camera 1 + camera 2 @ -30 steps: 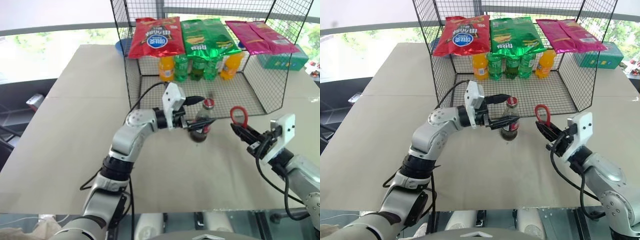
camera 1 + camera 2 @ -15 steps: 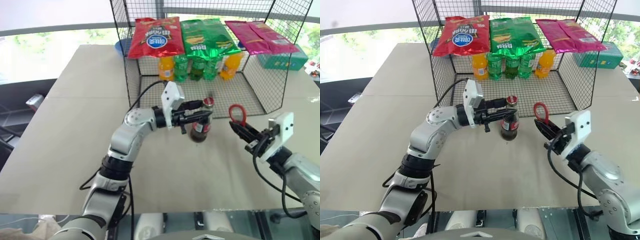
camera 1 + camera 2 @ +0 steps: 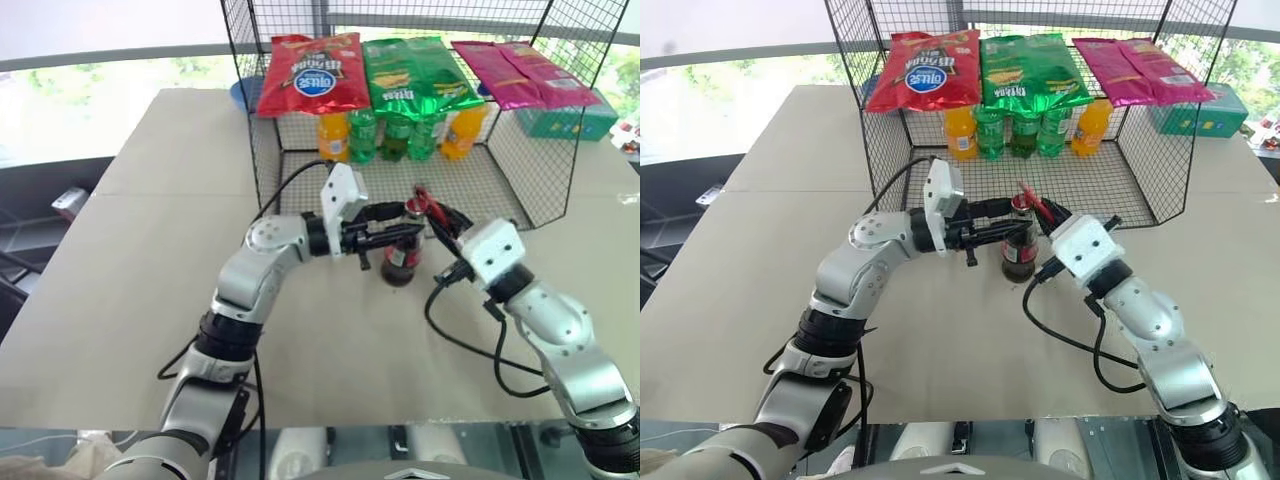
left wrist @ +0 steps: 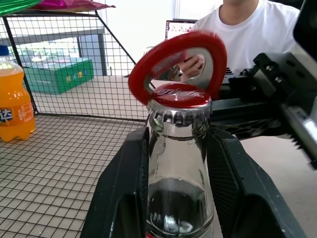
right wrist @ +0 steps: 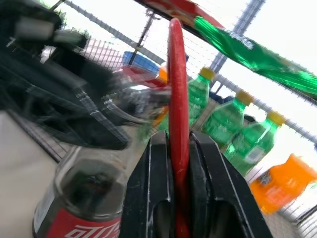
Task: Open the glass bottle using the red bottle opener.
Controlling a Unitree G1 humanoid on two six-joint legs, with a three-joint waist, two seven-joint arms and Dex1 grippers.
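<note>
The step in hand is judged to be the seating of the opener on the cap. The glass bottle [image 3: 402,262] is stood upright on the table [image 3: 130,290], just in front of the open side of the wire cage [image 3: 520,180], and its neck is clamped between the two fingers of the left gripper [image 3: 405,233], which reaches in level from the bottle's nine o'clock. The red bottle opener [image 4: 177,59] is pinched by its handle in the closed fingers of the right gripper [image 5: 177,163], brought in from about four o'clock of the bottle. In the left wrist view its ring is seen tilted, just behind and above the red cap [image 4: 179,95]; whether the ring's lower edge touches the cap cannot be told. The cap is still crimped on.

For the next move, the ring's inner lip is judged to need hooking under the crimped edge of the cap, with the far side of the ring rested on the cap's top; the handle would then be levered upward while the neck is held firm against the twist.

Counted: one glass bottle, one opener, two grippers. In the cage, at twelve o'clock of the bottle, three snack bags [image 3: 408,72] are hung (one red, one green, one pink), and below them a row of soda bottles [image 3: 392,135] is stood: two orange at the ends and three green between. One green box [image 3: 565,118] is seen beyond the cage at two o'clock. A person in a white shirt [image 4: 257,29] is seen beyond the table in the left wrist view.
</note>
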